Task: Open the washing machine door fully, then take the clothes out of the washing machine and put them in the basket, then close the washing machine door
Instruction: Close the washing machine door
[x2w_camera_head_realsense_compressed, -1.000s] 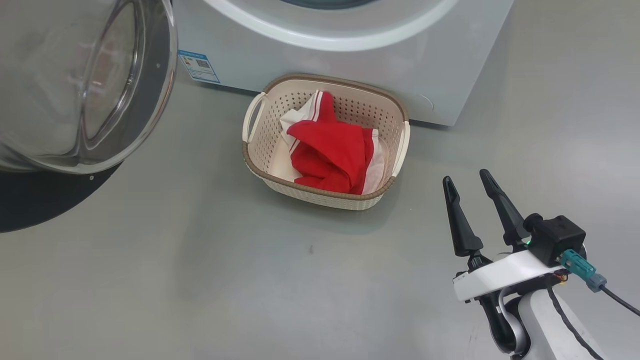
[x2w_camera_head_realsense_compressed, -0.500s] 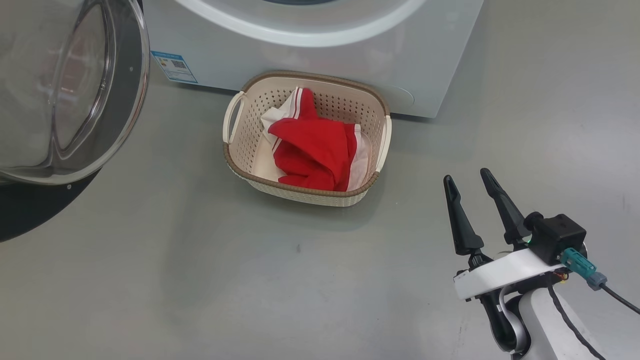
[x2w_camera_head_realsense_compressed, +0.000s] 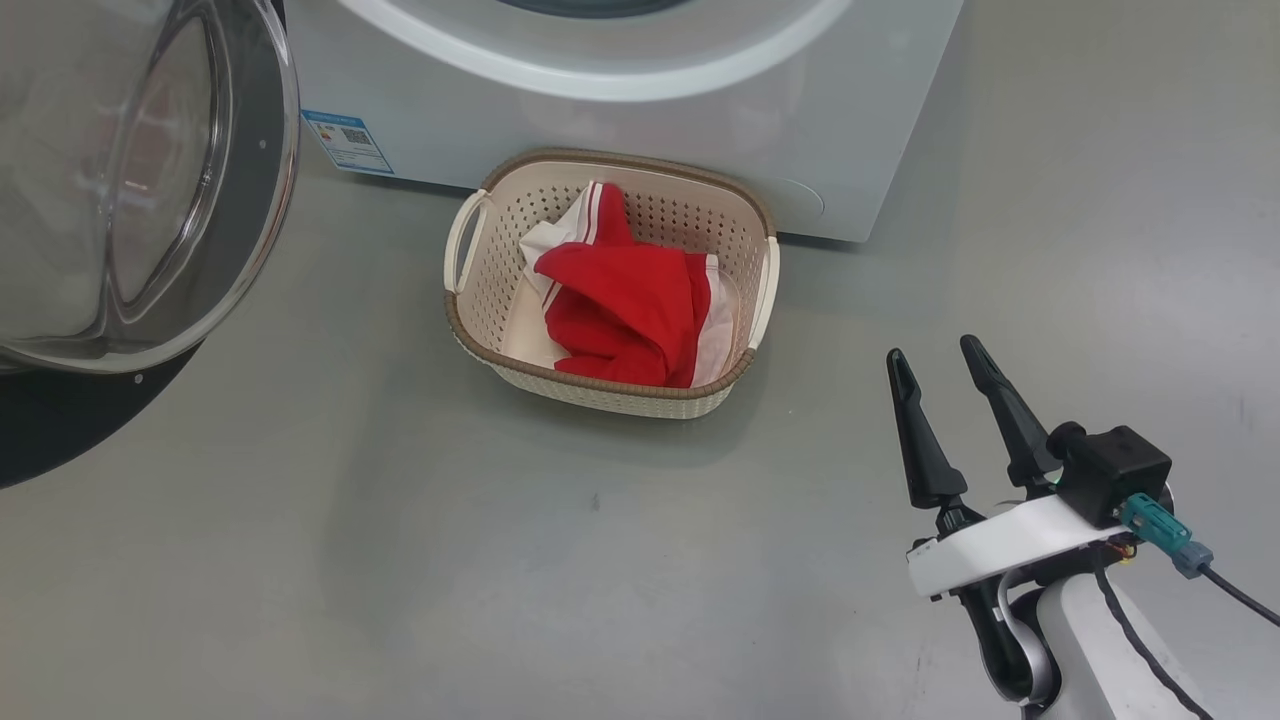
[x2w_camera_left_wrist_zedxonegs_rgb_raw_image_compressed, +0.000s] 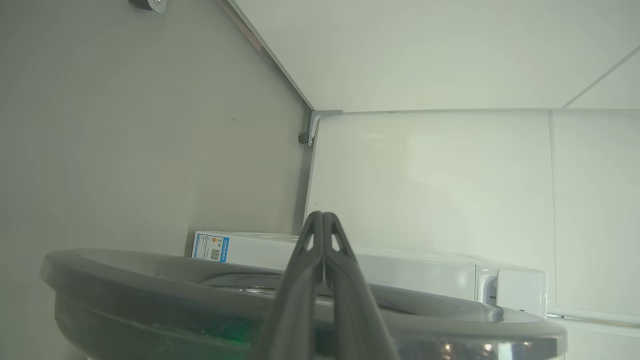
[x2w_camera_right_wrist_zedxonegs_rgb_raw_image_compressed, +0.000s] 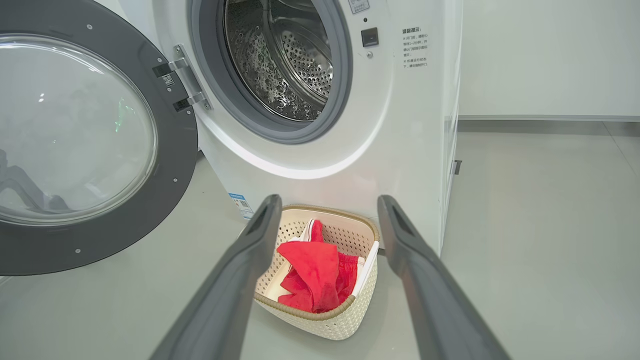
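Blue QR label (x2w_camera_head_realsense_compressed: 347, 143) on washing machine (x2w_camera_head_realsense_compressed: 650, 140)

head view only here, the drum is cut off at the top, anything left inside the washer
Observer: In the right wrist view, the part of the drum that shows is bare perforated steel.
Operator: and my left arm, where is it
Observer: Its wrist view shows the left end effector shut and empty, poking past the dark rim of the washing machine door; contact unclear.
Operator: is the door swung clear
Observer: Yes, in the right wrist view it hangs wide open on its hinge, beside the grey gasket.
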